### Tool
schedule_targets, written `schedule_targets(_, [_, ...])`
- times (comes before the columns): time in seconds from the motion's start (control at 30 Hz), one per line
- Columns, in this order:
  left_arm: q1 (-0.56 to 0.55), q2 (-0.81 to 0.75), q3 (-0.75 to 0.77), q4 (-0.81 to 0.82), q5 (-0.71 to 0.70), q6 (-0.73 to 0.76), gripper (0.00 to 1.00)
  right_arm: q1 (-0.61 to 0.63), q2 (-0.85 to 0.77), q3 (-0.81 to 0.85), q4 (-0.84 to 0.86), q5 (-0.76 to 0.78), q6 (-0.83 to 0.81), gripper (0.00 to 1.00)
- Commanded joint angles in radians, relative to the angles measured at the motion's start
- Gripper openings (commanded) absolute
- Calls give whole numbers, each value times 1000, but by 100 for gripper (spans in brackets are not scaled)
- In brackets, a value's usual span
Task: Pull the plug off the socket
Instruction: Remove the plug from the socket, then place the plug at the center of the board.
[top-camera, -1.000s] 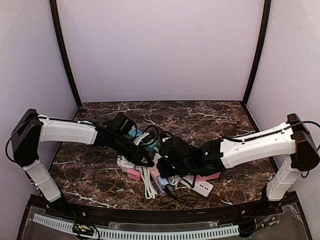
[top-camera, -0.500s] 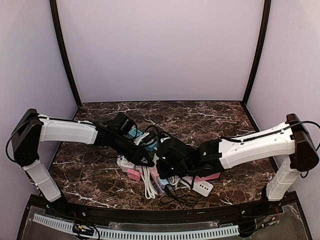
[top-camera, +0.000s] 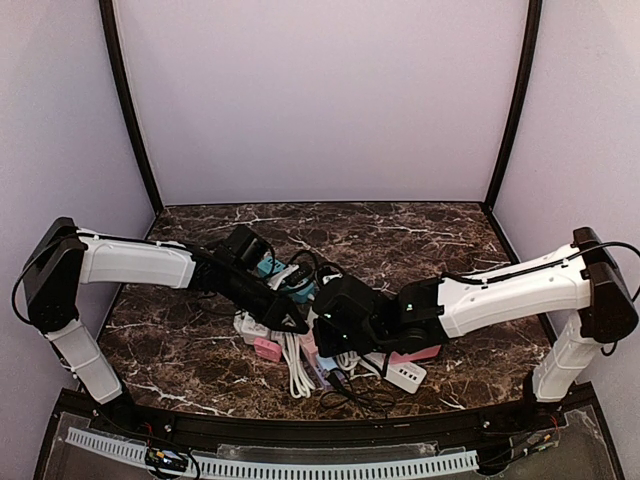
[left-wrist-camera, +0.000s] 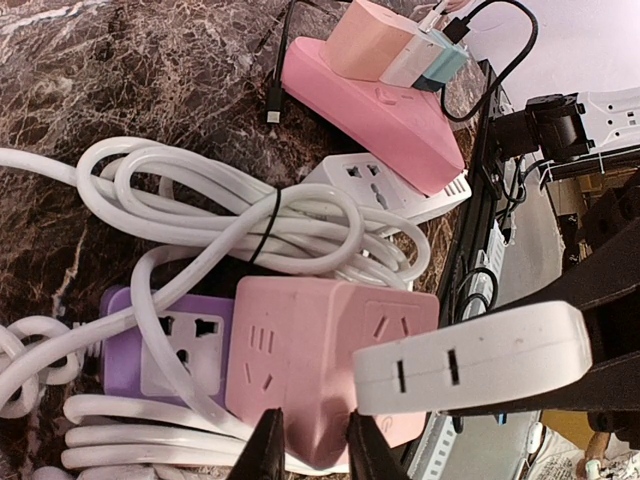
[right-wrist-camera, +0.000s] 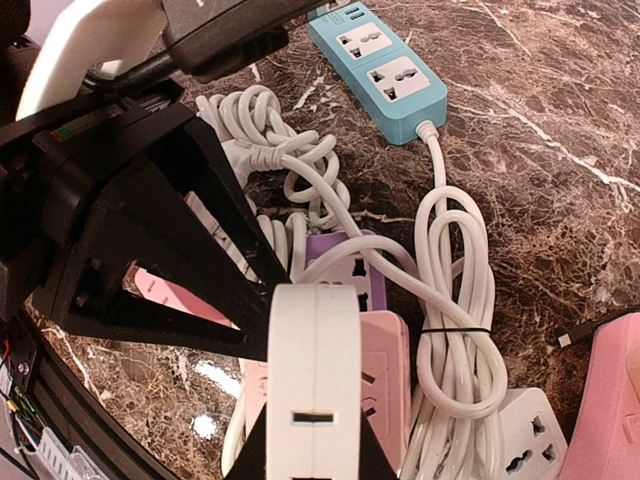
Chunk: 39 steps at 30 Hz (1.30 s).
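A pink cube socket (left-wrist-camera: 300, 360) lies among cables near the table's front; it also shows in the right wrist view (right-wrist-camera: 385, 385). My left gripper (left-wrist-camera: 310, 445) is shut on its near corner, one finger on each side. My right gripper (right-wrist-camera: 312, 445) is shut on a white plug (right-wrist-camera: 312, 380) with slots in its edge, and holds it just over the cube. The plug also shows in the left wrist view (left-wrist-camera: 470, 360), overlapping the cube's right face. I cannot tell whether its pins are still in the cube. In the top view both grippers, left (top-camera: 297, 326) and right (top-camera: 325, 335), meet over the pile.
Around the cube lie a purple socket (left-wrist-camera: 170, 350), a bundled white cable (left-wrist-camera: 230, 215), a white power strip (left-wrist-camera: 400, 190) and a pink strip (left-wrist-camera: 380, 100) with chargers plugged in. A teal strip (right-wrist-camera: 390, 70) lies further back. The table's front edge is close.
My right arm has stayed in place with the white plug. The left arm has stayed in place on the pink cube.
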Motion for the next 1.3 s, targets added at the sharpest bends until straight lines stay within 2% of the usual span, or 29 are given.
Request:
schedule_targets(0.0, [-4,59,-18,-89,-121,17,21,-7,-47,-1,7,25,18,0])
schedule_targets(0.53, [-4,56,-17,-94,-127,18,21,-21,-74,-33,36,9,24,0])
schedule_targets(0.83, [-4,31,-21,-92,-162,21,21,-52,-211,-106,24,73,-9,0])
schedule_targets(0.9, [-5,29,-21,-91,-162,21,21,-85,-238,-121,10,56,-34,0])
schedule_targets(1.03, [-5,17,-25,-78,-153,22,21,-228,-287,-157,-4,-38,-116,0])
schedule_targets(1.27, [-4,1,-28,-72,-155,28,21,-491,-253,-119,-2,-184,-263,0])
